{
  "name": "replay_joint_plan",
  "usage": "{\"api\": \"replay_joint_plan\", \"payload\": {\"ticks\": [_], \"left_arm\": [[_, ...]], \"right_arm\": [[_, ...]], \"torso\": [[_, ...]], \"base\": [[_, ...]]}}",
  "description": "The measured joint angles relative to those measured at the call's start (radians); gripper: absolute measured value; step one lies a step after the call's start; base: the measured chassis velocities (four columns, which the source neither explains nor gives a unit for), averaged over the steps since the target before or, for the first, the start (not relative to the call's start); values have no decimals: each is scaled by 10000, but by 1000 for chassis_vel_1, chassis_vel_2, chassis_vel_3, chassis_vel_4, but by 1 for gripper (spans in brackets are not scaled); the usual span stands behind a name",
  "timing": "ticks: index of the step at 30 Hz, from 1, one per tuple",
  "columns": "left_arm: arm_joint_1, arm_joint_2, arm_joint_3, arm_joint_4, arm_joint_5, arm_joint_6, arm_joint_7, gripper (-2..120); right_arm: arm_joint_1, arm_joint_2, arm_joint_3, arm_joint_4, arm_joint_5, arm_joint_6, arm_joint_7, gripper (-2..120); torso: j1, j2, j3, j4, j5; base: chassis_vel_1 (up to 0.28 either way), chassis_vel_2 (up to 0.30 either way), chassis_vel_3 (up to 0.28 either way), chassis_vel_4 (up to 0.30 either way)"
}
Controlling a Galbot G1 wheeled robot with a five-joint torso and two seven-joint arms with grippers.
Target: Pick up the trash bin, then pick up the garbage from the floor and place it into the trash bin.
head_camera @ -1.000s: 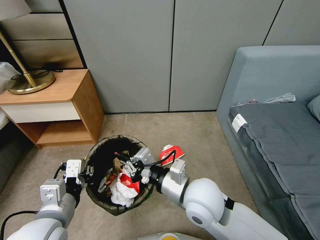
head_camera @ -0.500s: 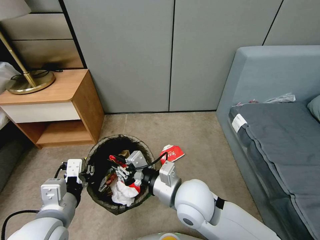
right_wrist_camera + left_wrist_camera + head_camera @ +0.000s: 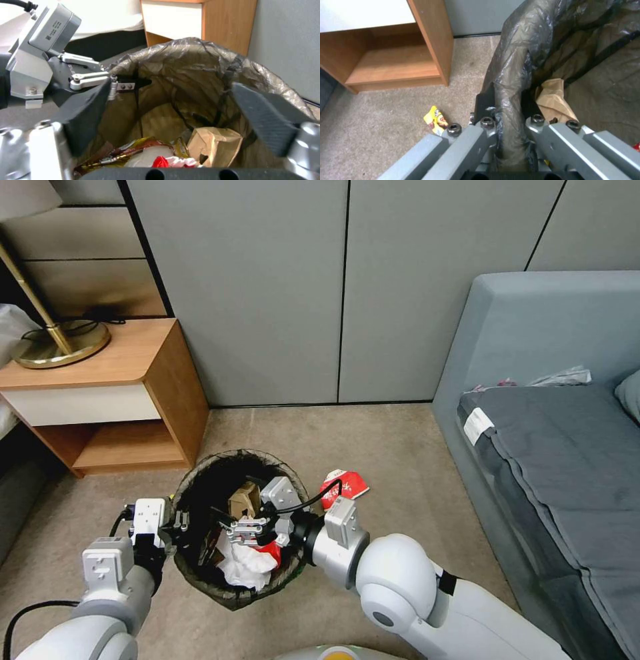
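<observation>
dark brown bin bag point(image 3: 200, 483), red-and-white carton point(image 3: 345, 487), beige carpet point(image 3: 373, 447)

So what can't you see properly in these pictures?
- Bottom of the trash bin: head view, buried under garbage.
- Red carton on the floor: head view, partly behind the right gripper and its cable.
- Yellow wrapper: left wrist view, partly behind the left gripper.

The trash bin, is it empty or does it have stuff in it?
It has stuff in it. Inside the trash bin lie a crumpled brown paper bag, white paper and shiny wrappers.
</observation>
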Motion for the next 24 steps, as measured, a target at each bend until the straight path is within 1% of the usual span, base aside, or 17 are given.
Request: {"api": "replay_joint_plan", "payload": {"ticks": [1, 2, 3, 9, 11, 12, 14, 16, 19, 20, 24], "left_arm": [[0, 1, 3, 0, 0, 0, 3, 1], [0, 1, 3, 0, 0, 0, 3, 1], [2, 4, 6, 0, 0, 0, 7, 1], [12, 22, 2, 0, 0, 0, 11, 1], [17, 39, 1, 0, -2, 0, 15, 1], [17, 39, 1, 0, -2, 0, 15, 1], [39, 55, -12, 0, -2, 0, 16, 1], [41, 72, -24, 0, -9, 0, 17, 1], [6, 124, -49, 0, -67, 0, 17, 1], [6, 124, -49, 0, -67, 0, 17, 1], [-13, 127, 1, 0, -77, 0, 24, 1]], "right_arm": [[0, -7, 10, 9, 0, 0, -5, 96], [0, -7, 10, 9, 0, 0, -5, 96], [-4, -9, 36, 29, 0, 0, -11, 99], [-25, -69, 366, 270, 59, 135, -46, 100], [-378, -403, 1356, 790, 253, 676, -229, 100], [-378, -403, 1356, 790, 253, 676, -229, 100], [-741, -659, 2036, 1097, 327, 995, -283, 100], [-889, -760, 2236, 1217, 352, 1152, -270, 100], [-1500, -1069, 2906, 1620, 363, 1687, -102, 100], [-1500, -1069, 2906, 1620, 363, 1687, -102, 100], [-2227, -1154, 3479, 2003, 302, 2003, 203, 100]], "torso": [[0, 0, 0, 0, 1], [0, 0, 0, 0, 1], [0, 0, 0, 0, 0], [0, 0, 0, 1, 0], [0, 0, 0, 0, 0], [0, 0, 0, 0, 0], [0, 0, 0, 0, 1], [0, 0, 0, -1, 1], [1, 0, 0, 1, 1], [1, 0, 0, 1, 1], [0, 0, 0, 0, 1]], "base": [[0, 0, 0, 0], [0, 0, 0, 0], [0, 0, 0, 0], [0, 0, 0, 0], [0, 0, 0, 0], [0, 0, 0, 0], [0, 0, 0, 0], [0, 0, 0, 0], [0, 0, 0, 0], [0, 0, 0, 0], [0, 0, 0, 0]]}}
